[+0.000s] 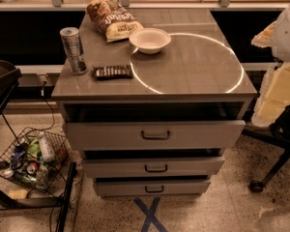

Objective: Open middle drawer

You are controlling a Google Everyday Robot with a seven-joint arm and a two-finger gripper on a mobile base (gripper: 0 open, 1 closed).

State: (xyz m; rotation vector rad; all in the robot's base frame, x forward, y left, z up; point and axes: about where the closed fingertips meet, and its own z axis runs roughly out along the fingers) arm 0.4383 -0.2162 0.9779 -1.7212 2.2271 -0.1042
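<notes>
— Speckled flooring [222, 207] is carrying item one: grey cabinet [154, 96], three drawers. Item two, middle drawer [183, 167], is sitting second from top, front looking nearly shut, small dark handle [156, 168] at centre. What is threatening the pull?
— Top drawer [193, 135] is jutting out just above it, so a high approach is risking the wrong handle or a knock on that front. A jerky pull is risking the can [73, 50] and bowl [150, 40] standing on the cabinet.
— And the gripper?
— Gripper [279, 93], pale, is hanging at the right edge, well apart from every handle. The view's edge is cutting it off, but it is standing fully open and is holding nothing.
— Anything else hiding?
— Middle tray's inside is lying in shadow. Lowest drawer [183, 188] is showing its front only.
</notes>
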